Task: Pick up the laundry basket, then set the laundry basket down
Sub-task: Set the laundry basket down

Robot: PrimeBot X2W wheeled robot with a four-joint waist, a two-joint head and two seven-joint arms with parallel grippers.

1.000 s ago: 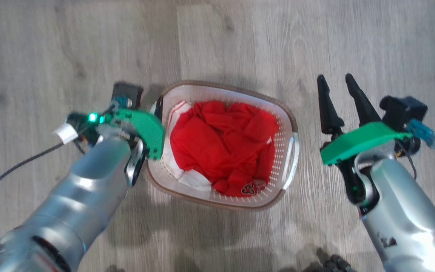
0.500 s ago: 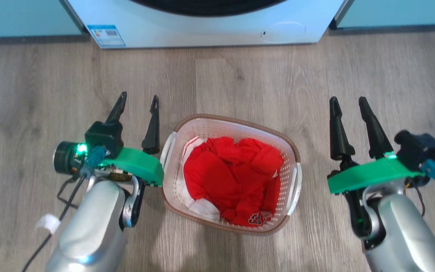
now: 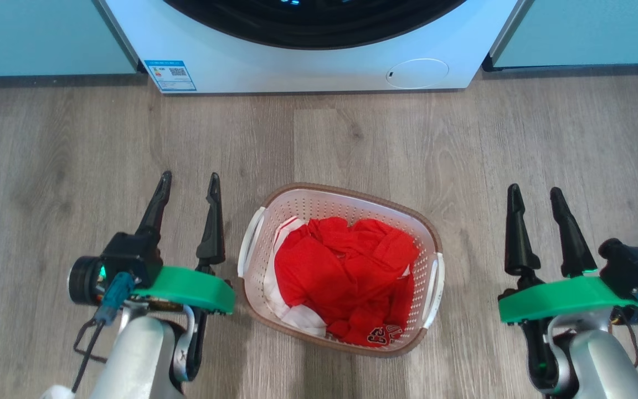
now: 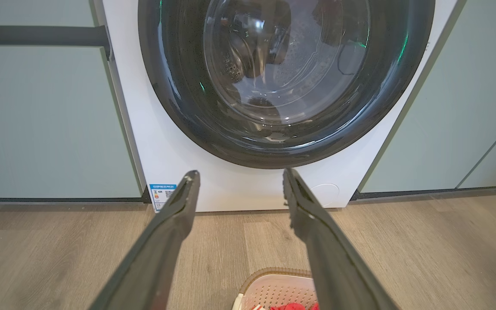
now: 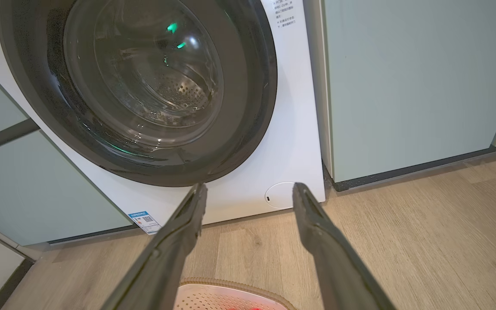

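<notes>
Left gripper (image 3: 189,181) spread, empty; right gripper (image 3: 535,192) likewise.

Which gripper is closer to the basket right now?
The left gripper: its inner finger stands just beside the laundry basket; the right gripper leaves a wider strip of floor.

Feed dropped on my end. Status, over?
Left gripper, right gripper open, empty. Laundry basket on floor between them, not held. Washing machine beyond, well apart.

White brown-rimmed laundry basket (image 3: 427,233) upright on floor
</notes>
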